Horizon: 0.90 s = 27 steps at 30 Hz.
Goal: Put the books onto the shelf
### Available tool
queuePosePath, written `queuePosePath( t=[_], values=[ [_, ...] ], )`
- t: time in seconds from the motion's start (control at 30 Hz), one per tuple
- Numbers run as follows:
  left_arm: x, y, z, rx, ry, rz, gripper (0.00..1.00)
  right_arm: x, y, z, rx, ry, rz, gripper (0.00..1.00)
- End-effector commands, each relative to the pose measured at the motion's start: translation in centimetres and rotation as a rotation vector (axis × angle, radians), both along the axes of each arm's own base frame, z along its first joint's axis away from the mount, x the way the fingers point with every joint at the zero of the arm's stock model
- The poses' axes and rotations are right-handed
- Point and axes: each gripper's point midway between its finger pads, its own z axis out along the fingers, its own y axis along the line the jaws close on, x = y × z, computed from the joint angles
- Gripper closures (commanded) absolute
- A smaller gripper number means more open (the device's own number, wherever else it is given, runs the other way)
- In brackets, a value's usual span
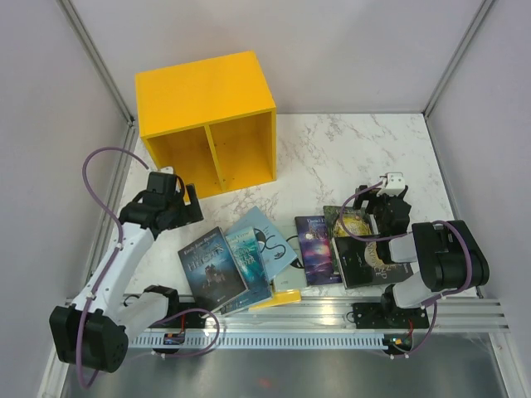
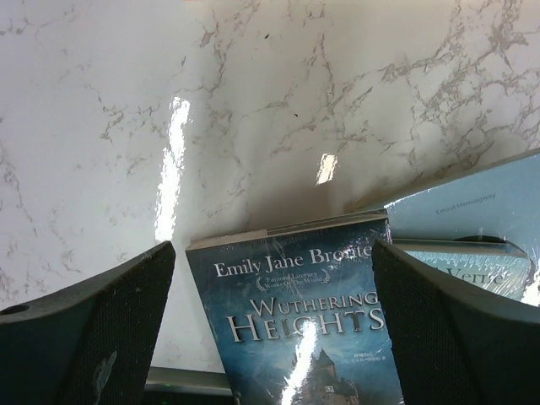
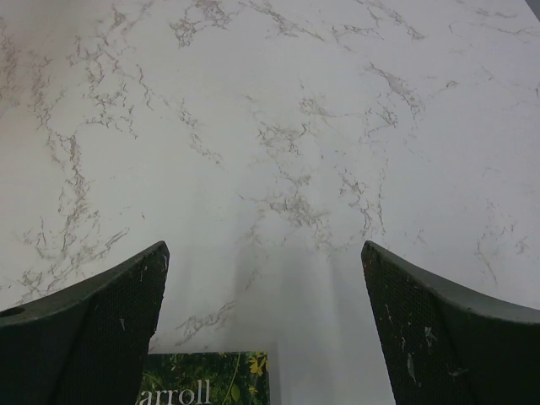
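yellow book mostly buried beneath glossy books fanned flat, left gripper and right gripper gaping wide, empty

Open run of bare marble tabletop in front of the yellow shelf and to its right. Two compartments facing the arms, parted by a vertical divider. Near edge crowded: Wuthering Heights and overlapping paperbacks on the left, purple galaxy book and black-and-gold book on the right, only a narrow strip between. Grey walls close on three sides.
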Motion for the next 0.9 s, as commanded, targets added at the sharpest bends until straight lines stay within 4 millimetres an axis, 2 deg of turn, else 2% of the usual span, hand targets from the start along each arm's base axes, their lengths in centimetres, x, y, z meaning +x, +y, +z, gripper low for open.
queuePosePath(
  t=[0.0,0.1,0.23,0.3,0.33,0.4,0.57,0.7,0.73,0.77,0.8,0.87],
  values=[
    [0.2,0.4,1.6,-0.015,-0.003,0.095,0.00,0.9,0.4,1.8,-0.006,-0.062,0.022,0.02],
    [-0.2,-0.5,1.7,-0.048,0.032,0.057,0.00,0.9,0.4,1.6,-0.004,-0.058,0.021,0.02],
    [-0.8,-0.6,2.0,-0.072,0.042,0.079,0.00,0.8,0.4,1.7,-0.003,-0.059,0.021,0.02],
    [-1.1,-1.5,2.5,-0.121,0.016,0.044,0.00,0.9,0.4,1.7,-0.003,-0.059,0.023,0.02],
    [-1.3,-2.8,3.0,-0.179,0.009,-0.012,0.00,0.9,0.4,1.7,-0.004,-0.061,0.021,0.02],
    [-1.5,-3.4,3.8,-0.201,-0.019,-0.052,0.00,0.9,0.4,1.7,-0.005,-0.059,0.020,0.02],
    [-2.5,-3.4,4.8,-0.203,-0.033,-0.077,0.00,0.9,0.2,1.7,-0.004,-0.061,0.011,0.02],
    [-3.6,-2.0,4.7,-0.160,-0.015,0.001,0.00,1.0,-1.0,1.6,0.002,-0.039,-0.078,0.02],
    [-3.8,-1.3,4.4,-0.135,-0.002,0.024,0.00,1.3,-0.8,2.9,0.005,-0.054,-0.083,0.02],
    [-4.1,-1.3,4.4,-0.135,0.005,0.031,0.00,1.9,-0.9,2.4,-0.010,0.042,-0.092,0.02],
    [-4.2,-1.2,4.3,-0.133,0.010,0.038,0.00,2.4,-1.1,3.1,-0.011,0.067,-0.105,0.02],
    [-4.5,-1.0,4.1,-0.132,0.027,0.060,0.00,3.4,-1.2,5.7,-0.008,0.153,-0.130,0.02]
  ],
)
